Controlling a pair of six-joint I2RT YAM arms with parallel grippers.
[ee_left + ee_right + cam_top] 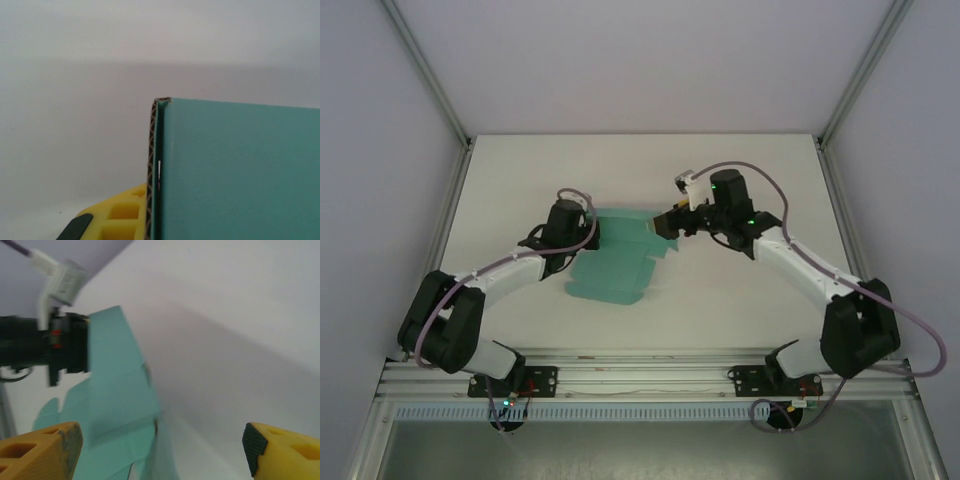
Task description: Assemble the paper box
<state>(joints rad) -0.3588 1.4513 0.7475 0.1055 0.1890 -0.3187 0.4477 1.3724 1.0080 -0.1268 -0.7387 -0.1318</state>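
The teal-green paper box (610,265) lies partly folded in the middle of the table, one panel raised at its far side. My left gripper (595,233) is shut on the raised panel's left edge. In the left wrist view the card (240,175) stands upright with its brown corrugated edge against one yellow finger (120,215); the other finger is hidden behind it. My right gripper (666,224) hovers at the box's far right corner, open. Its yellow fingers (47,450) stand wide apart with the teal card (115,405) just ahead of the left one and nothing between them.
White table (749,148) inside a white-walled enclosure with aluminium frame posts (430,75). Both arm bases sit on the rail (640,378) at the near edge. The left arm's black wrist (45,345) shows in the right wrist view, close to the card.
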